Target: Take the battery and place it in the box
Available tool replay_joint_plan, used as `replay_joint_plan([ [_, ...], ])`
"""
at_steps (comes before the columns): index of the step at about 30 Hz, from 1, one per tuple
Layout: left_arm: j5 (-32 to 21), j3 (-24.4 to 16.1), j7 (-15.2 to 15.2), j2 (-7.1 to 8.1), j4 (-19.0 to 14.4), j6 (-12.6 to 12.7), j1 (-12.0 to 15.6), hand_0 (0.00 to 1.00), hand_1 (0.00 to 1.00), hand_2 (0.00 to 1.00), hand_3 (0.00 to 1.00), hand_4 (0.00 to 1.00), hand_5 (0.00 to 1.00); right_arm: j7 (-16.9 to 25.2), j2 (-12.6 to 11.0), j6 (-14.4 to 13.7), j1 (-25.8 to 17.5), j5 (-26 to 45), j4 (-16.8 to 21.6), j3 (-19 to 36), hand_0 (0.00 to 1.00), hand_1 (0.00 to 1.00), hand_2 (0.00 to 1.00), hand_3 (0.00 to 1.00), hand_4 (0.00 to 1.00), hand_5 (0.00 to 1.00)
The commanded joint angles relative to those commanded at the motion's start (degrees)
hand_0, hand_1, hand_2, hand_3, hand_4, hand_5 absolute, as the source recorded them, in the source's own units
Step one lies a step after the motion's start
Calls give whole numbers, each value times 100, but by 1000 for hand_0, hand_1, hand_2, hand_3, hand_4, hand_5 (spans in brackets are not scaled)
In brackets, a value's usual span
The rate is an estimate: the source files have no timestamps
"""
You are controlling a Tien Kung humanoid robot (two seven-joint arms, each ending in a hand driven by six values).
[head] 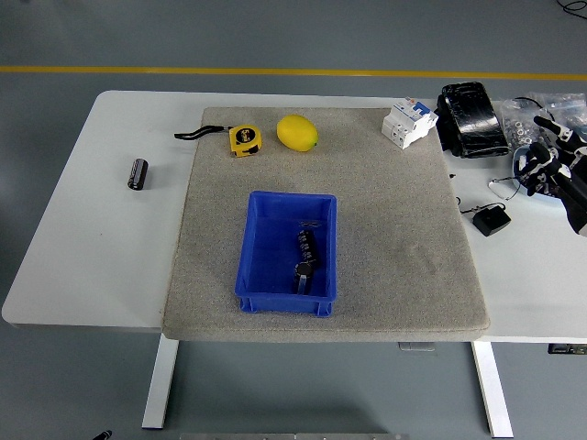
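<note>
Nearest the table's front edge, the blue box (290, 247) sits on the grey mat (385, 220), and inside it a dark battery (305, 249) lies lengthwise along the floor of the box, right of its middle, with a second dark cylindrical piece (304, 272) just in front of it near the front wall. Further back and well off to the left, another small dark cylinder (138, 173) lies on the bare white table (83, 238), apart from the mat. At the right edge of the view the right hand (550, 165) hangs over the table's right side, well apart from the box and the battery, beside a small black adapter (492, 221); whether its fingers are spread or curled cannot be told. At the far side of the mat lie a yellow tape measure (244, 139), a lemon (297, 133) and a white circuit breaker (409, 122), with a black bundle (470, 119) to the right of it.
</note>
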Motion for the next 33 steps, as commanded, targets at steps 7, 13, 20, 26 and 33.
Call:
replay_joint_plan([
  [7, -21, 52, -1, 2, 2, -3, -6, 728, 718, 842, 833, 795, 853, -456, 148, 234, -129, 1713, 90, 60, 616, 660, 749, 847, 998, 811],
  [13, -81, 147, -1, 16, 5, -14, -2, 727, 718, 841, 833, 793, 852, -447, 205, 188, -217, 2597, 38, 208, 693, 706, 768, 849, 998, 842],
  [20, -65, 155, 5, 16, 2, -20, 15, 726, 717, 840, 831, 790, 854, -455, 336, 167, -335, 2578, -33, 368, 741, 738, 791, 847, 998, 848],
  [26, -72, 185, 6, 37, 0, -35, 30, 726, 717, 840, 830, 788, 855, -469, 501, 129, -427, 2543, -109, 514, 747, 741, 791, 845, 998, 848],
  [33, -79, 223, 3, 50, 0, -46, 33, 726, 716, 840, 830, 787, 855, -474, 652, 77, -519, 2377, -229, 667, 760, 745, 794, 843, 998, 849],
])
